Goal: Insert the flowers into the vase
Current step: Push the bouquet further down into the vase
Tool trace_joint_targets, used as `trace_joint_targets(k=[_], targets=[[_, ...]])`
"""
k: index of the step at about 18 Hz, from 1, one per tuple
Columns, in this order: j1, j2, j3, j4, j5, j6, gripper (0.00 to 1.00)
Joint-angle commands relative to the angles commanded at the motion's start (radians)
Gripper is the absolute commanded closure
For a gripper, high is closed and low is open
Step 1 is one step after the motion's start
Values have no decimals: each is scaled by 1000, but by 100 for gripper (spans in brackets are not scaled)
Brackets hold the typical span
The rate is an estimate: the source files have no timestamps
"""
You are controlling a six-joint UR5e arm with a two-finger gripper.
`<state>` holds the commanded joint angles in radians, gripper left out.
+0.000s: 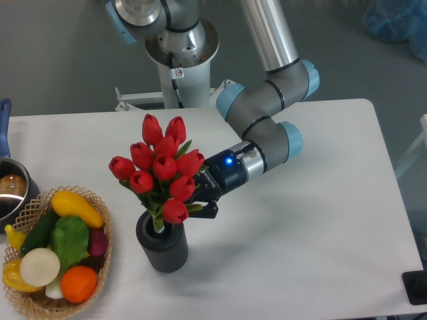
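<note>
White worktop (300,233) against a grey floor carries the vase (162,241) near its front edge. Fingers (200,200) grasp the flowers (160,170), stems in the vase mouth; a basket (57,250) sits at the left edge.

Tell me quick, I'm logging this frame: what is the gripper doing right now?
Gripper: closed on the flowers, holding the bunch with its stems in the mouth of the vase.

Silver-grey tubular robot arm (267,40), pale blue caps on the joints. Round grey base (177,50) carries a small red-and-white sticker. Black wrist section has a lit blue LED, then black two-finger gripper (200,200).
</note>
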<state>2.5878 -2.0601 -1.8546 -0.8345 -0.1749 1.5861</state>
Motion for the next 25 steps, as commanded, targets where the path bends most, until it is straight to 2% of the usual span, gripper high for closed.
trace_joint_targets(k=[25], targets=[[6, -69, -2, 0, 6, 69, 81]])
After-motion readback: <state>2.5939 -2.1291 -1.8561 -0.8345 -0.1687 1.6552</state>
